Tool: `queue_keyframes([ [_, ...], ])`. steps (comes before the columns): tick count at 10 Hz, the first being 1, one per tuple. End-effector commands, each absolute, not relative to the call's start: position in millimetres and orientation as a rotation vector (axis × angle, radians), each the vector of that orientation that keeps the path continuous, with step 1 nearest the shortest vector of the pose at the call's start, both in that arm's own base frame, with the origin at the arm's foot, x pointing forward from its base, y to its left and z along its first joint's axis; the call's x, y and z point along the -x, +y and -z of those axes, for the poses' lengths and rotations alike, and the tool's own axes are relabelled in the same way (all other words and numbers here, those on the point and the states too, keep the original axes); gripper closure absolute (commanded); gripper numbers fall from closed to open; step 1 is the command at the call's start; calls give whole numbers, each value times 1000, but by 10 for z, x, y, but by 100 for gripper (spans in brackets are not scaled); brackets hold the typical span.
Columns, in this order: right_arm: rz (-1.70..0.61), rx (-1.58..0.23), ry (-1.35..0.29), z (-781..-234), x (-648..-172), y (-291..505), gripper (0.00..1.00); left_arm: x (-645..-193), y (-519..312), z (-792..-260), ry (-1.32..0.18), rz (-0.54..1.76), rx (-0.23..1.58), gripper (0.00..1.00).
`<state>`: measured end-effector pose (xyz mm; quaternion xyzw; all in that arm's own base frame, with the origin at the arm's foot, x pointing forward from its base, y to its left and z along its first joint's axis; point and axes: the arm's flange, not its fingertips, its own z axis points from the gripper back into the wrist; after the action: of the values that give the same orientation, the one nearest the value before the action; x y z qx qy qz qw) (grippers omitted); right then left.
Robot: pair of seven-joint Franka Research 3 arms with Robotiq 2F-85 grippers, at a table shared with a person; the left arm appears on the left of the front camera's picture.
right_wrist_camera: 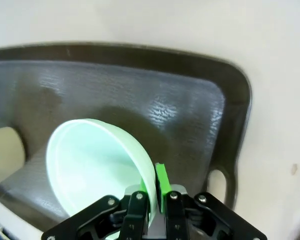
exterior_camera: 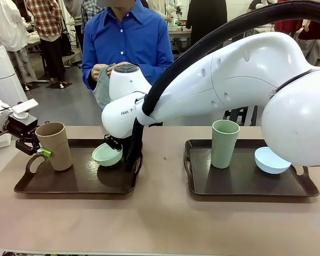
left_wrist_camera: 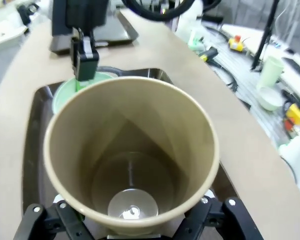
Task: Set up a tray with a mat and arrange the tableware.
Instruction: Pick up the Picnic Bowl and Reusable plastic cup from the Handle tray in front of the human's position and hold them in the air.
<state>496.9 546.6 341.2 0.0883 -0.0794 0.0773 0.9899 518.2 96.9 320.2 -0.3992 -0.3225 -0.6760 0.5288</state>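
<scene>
Item one, bench (exterior_camera: 160,224): two dark trays stand side by side on it, and neither shows a mat.

Item two, left tray (exterior_camera: 80,184): my left jaws are closed across the wall of the tan cup (exterior_camera: 54,145), with a green pad pressed low on its side. The cup leans slightly, its foot at the tray floor. A side grip suits a tall handleless cup.

Item three: my right arm reaches across the middle. My right jaws are clenched on the rim of the mint bowl (right_wrist_camera: 90,160), which is tipped and seemingly lifted over that tray's right end. A rim pinch is the best purchase a shallow bowl offers.

Item four, right tray (exterior_camera: 245,184): the sage green cup (exterior_camera: 224,144) stands upright at its left. The light blue bowl (exterior_camera: 271,160) lies at its right, partly behind my arm. Neither is touched.

Item five, far side: a person (exterior_camera: 130,42) holds a grey-green cloth (exterior_camera: 102,90), which I judge to be the mat. I judge both pieces are gripped to free the tray floor for it.
</scene>
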Motion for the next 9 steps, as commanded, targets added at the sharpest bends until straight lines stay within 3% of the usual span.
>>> queue_keyframes([
  [1, -125, -178, -159, -3799, -4678, 5342, 100, -4815, 999, -3778, -843, 1617, 903, 100],
  [5, -110, -205, -328, -5010, -4090, 5215, 100, -4284, 954, -4801, -901, 1676, 751, 100],
  [8, -89, -222, -333, -5188, -4047, 5109, 100, -4357, 879, -4966, -850, 1616, 755, 100],
  [9, -132, -241, -351, -5465, -4025, 5270, 100, -4237, 950, -5071, -907, 1674, 742, 100],
])
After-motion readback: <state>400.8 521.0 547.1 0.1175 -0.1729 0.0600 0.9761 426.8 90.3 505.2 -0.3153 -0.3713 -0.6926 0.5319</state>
